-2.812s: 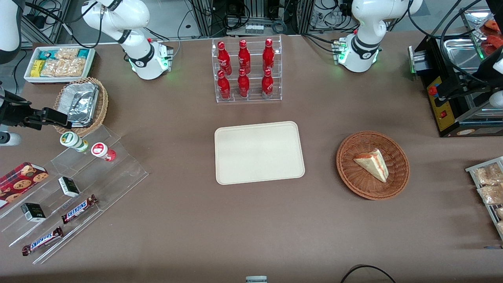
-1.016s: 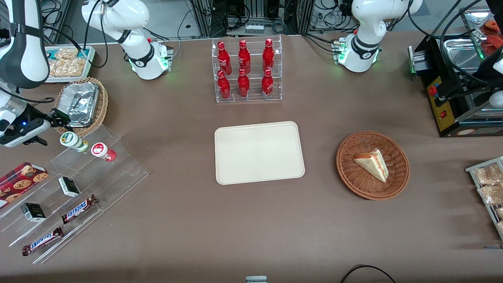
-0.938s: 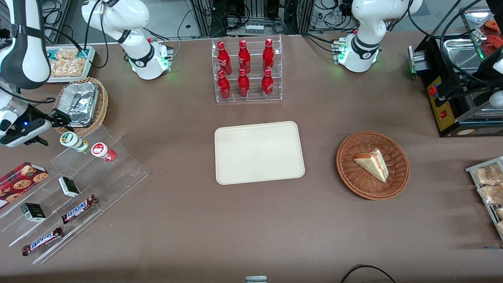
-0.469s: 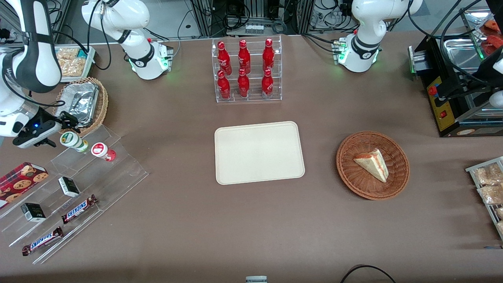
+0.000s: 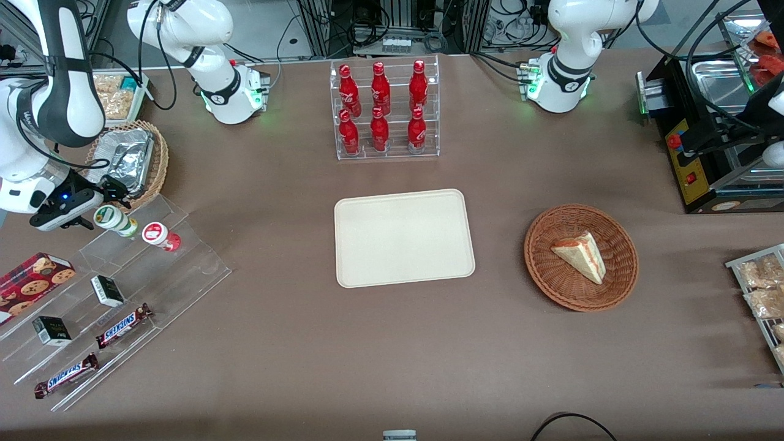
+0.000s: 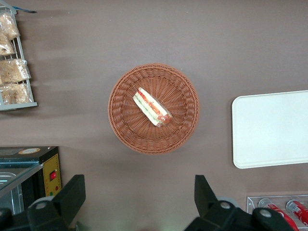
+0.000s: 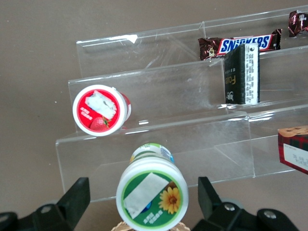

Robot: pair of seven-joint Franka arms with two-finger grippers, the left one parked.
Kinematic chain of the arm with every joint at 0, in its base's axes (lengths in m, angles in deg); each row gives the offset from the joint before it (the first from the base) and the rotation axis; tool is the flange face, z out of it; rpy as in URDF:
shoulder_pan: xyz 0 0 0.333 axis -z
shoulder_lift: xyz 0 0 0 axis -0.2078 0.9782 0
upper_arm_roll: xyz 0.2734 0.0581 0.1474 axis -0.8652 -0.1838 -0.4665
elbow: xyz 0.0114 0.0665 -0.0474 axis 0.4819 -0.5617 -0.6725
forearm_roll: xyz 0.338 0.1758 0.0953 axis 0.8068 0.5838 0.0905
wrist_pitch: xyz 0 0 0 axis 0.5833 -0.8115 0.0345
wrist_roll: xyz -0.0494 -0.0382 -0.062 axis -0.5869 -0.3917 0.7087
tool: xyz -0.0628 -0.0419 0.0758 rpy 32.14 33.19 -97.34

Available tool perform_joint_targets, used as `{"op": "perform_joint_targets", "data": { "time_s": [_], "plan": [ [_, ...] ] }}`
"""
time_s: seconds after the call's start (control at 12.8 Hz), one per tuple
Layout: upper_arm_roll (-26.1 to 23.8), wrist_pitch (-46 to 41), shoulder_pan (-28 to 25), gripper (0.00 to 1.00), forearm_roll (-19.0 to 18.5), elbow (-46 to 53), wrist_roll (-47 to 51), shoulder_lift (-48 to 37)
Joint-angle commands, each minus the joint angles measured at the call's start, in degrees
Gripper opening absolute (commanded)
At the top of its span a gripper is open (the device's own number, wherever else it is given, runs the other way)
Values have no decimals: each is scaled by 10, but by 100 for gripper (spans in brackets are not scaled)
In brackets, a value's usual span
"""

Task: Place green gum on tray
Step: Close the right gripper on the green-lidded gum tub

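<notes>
The green gum (image 5: 114, 221) is a small bottle with a white lid and green mark, lying tilted on the top step of a clear acrylic shelf (image 5: 147, 269) toward the working arm's end of the table. My gripper (image 5: 100, 206) hovers just over its lid. In the right wrist view the gripper (image 7: 143, 202) is open, its black fingers (image 7: 76, 197) wide apart on either side of the green gum's lid (image 7: 151, 193) without touching it. The red-lidded bottle (image 7: 101, 110) lies beside it. The cream tray (image 5: 403, 237) sits bare at the table's middle.
The shelf's lower steps hold Snickers bars (image 5: 124, 325) and small black boxes (image 5: 107, 290), and the top step a cookie box (image 5: 33, 277). A wicker basket with a foil container (image 5: 127, 160) stands close by the gripper. A cola bottle rack (image 5: 386, 110) and a sandwich basket (image 5: 580, 257) lie farther off.
My arm has swung in from the table's edge, and the gripper has crept sideways until it stands over the green gum's lid. The gum and tray have not moved.
</notes>
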Motion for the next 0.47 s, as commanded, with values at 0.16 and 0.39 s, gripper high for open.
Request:
{"op": "perform_joint_targets", "data": {
  "time_s": [0.16, 0.39],
  "plan": [
    [16, 18, -1, 100, 2, -8, -17, 2],
    [16, 17, -4, 11, 2, -7, -15, 5]
  ]
}}
